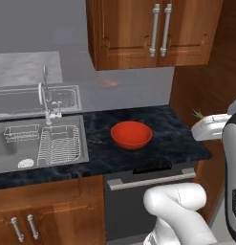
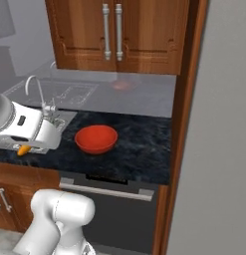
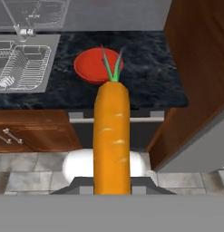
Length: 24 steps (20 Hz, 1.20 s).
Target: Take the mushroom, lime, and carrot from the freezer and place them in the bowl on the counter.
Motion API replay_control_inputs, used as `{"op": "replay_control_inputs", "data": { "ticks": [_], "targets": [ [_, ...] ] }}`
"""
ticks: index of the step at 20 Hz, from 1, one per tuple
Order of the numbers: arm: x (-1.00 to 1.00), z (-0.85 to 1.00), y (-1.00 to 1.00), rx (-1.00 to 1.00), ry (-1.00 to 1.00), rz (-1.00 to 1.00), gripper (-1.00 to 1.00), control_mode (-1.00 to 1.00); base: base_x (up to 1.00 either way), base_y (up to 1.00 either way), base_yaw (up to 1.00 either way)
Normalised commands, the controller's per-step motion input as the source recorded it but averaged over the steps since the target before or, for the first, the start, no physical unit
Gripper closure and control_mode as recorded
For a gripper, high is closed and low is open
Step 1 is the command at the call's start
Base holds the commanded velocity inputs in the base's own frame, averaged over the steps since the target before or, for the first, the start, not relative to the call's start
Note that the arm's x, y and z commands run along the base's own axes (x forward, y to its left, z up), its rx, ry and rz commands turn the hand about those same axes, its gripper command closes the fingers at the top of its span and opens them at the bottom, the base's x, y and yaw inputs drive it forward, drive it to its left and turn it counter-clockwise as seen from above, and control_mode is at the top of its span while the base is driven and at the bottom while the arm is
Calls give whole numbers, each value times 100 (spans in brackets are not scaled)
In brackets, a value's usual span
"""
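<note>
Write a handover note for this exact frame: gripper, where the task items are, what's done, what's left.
Gripper: shut on the carrot, carried in the air with its green tuft pointing toward the bowl.
Bowl: on the counter, right of the sink; its visible inside looks empty.
Done: carrot is out and in hand, short of the counter edge.
Left: move over the bowl, release the carrot. Mushroom and lime not yet in the bowl, so fetch those next.

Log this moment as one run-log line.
phase: carry | gripper: shut on carrot, leafy end forward | bowl: empty, on counter | carrot short of bowl
</note>
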Motion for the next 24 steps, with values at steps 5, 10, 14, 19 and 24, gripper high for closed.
{"op": "replay_control_inputs", "data": {
  "ticks": [5,10,14,19,24],
  "targets": [
    [0,0,0,0,0,0,100,100,31,30,-1],
    [0,0,0,0,0,0,100,100,38,43,0],
    [0,0,0,0,0,0,100,100,43,44,0],
    [0,0,0,0,0,0,100,100,53,14,0],
    [0,0,0,0,0,0,100,100,54,4,0]
  ]
}}
